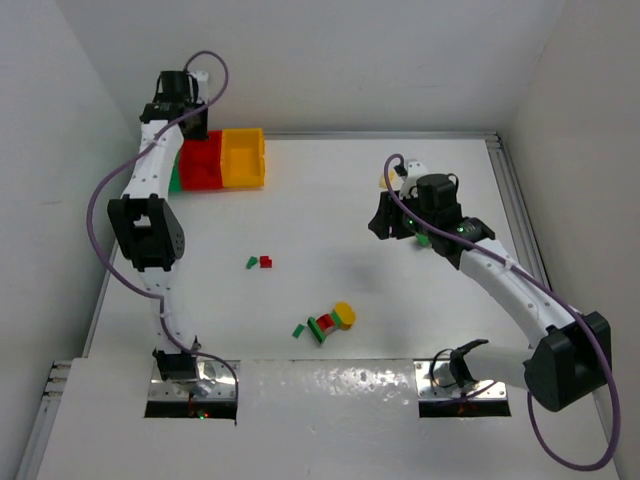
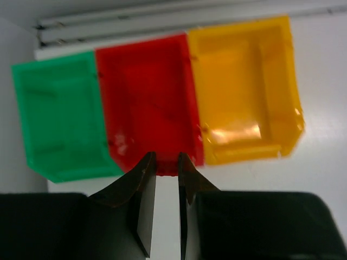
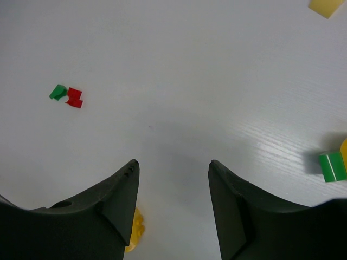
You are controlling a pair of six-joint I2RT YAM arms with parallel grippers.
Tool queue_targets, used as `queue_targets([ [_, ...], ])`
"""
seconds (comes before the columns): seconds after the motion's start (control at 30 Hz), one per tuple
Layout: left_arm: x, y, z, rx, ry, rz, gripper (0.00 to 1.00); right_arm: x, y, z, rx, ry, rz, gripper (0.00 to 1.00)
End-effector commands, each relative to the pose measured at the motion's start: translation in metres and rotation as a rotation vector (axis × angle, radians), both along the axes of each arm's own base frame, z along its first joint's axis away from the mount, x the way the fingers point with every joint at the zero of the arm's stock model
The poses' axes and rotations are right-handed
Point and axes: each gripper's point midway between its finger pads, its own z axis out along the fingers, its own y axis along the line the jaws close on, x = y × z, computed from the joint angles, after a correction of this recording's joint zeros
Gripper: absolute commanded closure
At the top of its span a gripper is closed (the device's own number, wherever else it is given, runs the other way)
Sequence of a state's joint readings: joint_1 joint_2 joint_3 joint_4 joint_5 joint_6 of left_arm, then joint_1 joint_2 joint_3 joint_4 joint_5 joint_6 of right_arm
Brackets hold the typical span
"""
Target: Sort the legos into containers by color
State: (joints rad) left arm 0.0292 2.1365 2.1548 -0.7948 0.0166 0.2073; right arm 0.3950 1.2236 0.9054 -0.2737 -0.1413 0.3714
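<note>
From above, the nearest things are the base of the left arm (image 1: 180, 365) and the base of the right arm (image 1: 455, 370). They stand on metal plates (image 1: 465, 398) in a shiny white strip at the near edge of the table (image 1: 330, 200). The table is matt white, with white walls on the left, far and right sides and a metal rail (image 1: 380, 134) along the far edge.

The left arm (image 1: 150, 180) reaches to the far left corner, above three joined bins. The green bin (image 1: 175, 180) is mostly hidden under it, then come the red bin (image 1: 200, 165) and the yellow bin (image 1: 243, 157). The right gripper (image 1: 395, 225) hangs over the right half, with a green brick (image 1: 422, 238) just beside it. Near the middle lie a green piece (image 1: 252, 262) and a red piece (image 1: 266, 262), close together. Nearer the bases is a cluster (image 1: 322, 325) of green and red bricks with a round yellow piece (image 1: 344, 314).

In the left wrist view the left gripper (image 2: 167, 160) is nearest. Its fingers are drawn together to a thin slit and a small red brick is between them. The tips are over the near rim of the red bin, with the green bin on the left and the yellow bin on the right. Behind the bins are the rail and the wall.

In the right wrist view the fingers (image 3: 114, 200) stand well apart and hold nothing, above white table with a faint grain. A yellow bit (image 3: 136, 230) shows beside the left finger. The green and red pieces lie far to the left. A green block (image 3: 332, 166) is at the right edge and a pale yellow block (image 3: 325, 6) is in the top right corner.
</note>
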Motion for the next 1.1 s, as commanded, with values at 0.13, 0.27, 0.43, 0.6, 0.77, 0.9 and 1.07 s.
queue_targets([
  [0.13, 0.061, 0.044, -0.008, 0.107, -0.152, 0.178, 1.00, 0.011, 0.010, 0.010, 0.036, -0.024, 0.004, 0.46],
  [0.27, 0.074, 0.060, -0.021, 0.095, -0.185, 0.236, 1.00, 0.013, 0.005, 0.010, 0.009, -0.023, -0.011, 0.46],
  [0.43, 0.080, 0.060, -0.055, 0.081, -0.150, 0.215, 1.00, 0.009, 0.001, 0.006, -0.010, -0.007, -0.018, 0.46],
  [0.6, 0.082, 0.063, -0.079, 0.067, -0.121, 0.225, 1.00, 0.006, -0.001, 0.007, -0.011, -0.008, -0.025, 0.46],
  [0.77, 0.080, 0.066, -0.087, 0.090, -0.105, 0.229, 0.98, 0.006, -0.003, 0.007, -0.014, -0.010, -0.027, 0.46],
  [0.9, 0.078, 0.064, -0.093, 0.086, -0.088, 0.212, 0.67, 0.007, -0.002, 0.010, -0.016, -0.019, -0.022, 0.46],
  [1.07, 0.077, 0.061, -0.076, 0.073, -0.111, 0.205, 0.50, 0.008, -0.002, 0.012, -0.018, -0.024, -0.016, 0.46],
])
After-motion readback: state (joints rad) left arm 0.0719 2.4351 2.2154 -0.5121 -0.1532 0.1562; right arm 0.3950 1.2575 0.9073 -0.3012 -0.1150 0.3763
